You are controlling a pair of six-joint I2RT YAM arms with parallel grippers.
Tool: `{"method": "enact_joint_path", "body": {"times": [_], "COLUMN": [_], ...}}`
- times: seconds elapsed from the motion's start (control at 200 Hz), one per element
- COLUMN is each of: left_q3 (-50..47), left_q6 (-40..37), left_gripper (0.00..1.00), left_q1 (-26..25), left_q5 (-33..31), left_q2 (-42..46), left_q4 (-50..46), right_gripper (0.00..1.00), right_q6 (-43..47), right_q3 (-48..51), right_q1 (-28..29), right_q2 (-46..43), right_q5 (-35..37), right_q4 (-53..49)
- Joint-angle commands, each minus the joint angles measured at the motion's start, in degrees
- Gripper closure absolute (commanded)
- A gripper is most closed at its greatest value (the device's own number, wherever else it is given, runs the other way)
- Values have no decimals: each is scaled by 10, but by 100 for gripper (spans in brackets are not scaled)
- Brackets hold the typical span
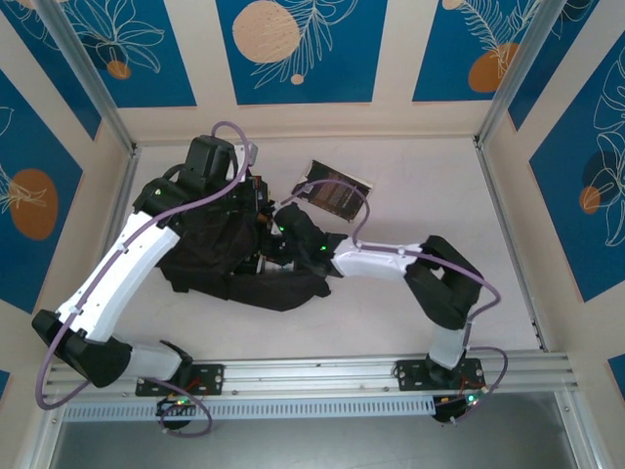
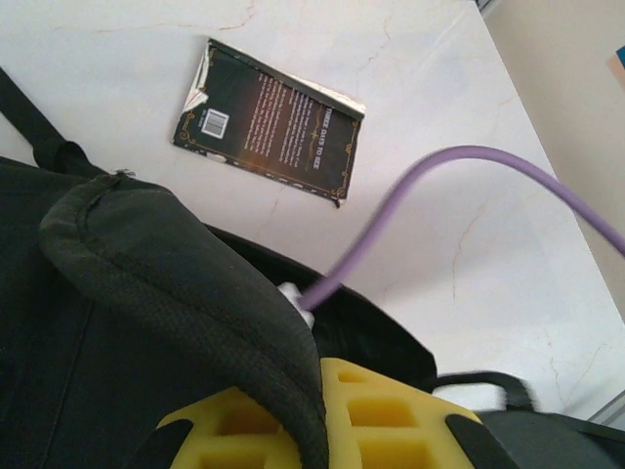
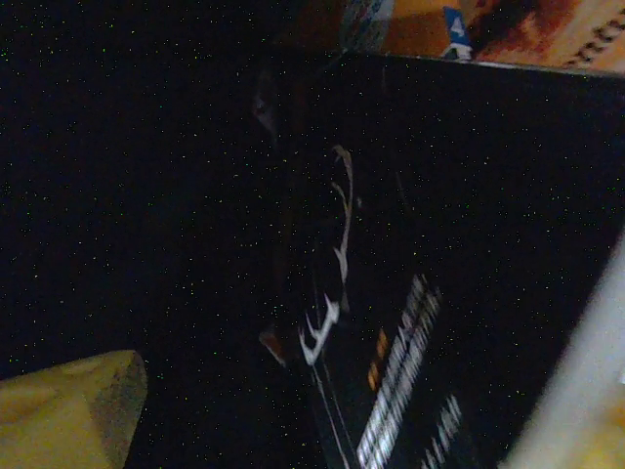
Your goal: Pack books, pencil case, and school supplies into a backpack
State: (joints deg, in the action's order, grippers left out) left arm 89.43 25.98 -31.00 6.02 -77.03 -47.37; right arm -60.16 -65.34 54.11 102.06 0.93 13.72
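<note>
Left jaws (image 2: pixel 312 430) clench the rim of the large soft black fabric backpack (image 1: pixel 225 278). Right jaws (image 3: pixel 352 381) stand spread inside it. The thin black gold-patterned paperback (image 1: pixel 337 195) lies flat on the white counter (image 1: pixel 430 176) just beyond the opening, nearer the right arm, with its long axis slanting across that arm's reach.

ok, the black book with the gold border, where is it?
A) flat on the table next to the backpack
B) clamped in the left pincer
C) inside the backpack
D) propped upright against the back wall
A: the black book lies flat on the table, barcode side up, just past the edge of the backpack, with nothing gripping it.
</note>
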Motion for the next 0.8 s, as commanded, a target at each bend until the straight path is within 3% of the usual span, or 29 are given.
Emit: {"method": "enact_joint_path", "body": {"times": [0.0,0.27,0.45,0.655,0.795], "left_q3": [-7,-19,-19,-63,-89], "left_q6": [6,11,3,28,35], "left_gripper": [100,100,100,100,100], "left_q1": [9,11,11,-4,-62], "left_q5": [14,5,-2,16,23], "left_q2": [26,32,29,-1,-60], "left_q4": [72,74,70,81,91], "right_gripper": [7,10,17,28,34], "right_q6": [62,89,138,155,183], "right_q3": [38,149,208,238,211], "right_q1": [2,-35,-80,-188,-258], "right_q2": [-73,-169,-250,-358,-363], "right_q5": [11,9,-5,-1,25], "right_q4": [26,46,54,-19,-116]}}
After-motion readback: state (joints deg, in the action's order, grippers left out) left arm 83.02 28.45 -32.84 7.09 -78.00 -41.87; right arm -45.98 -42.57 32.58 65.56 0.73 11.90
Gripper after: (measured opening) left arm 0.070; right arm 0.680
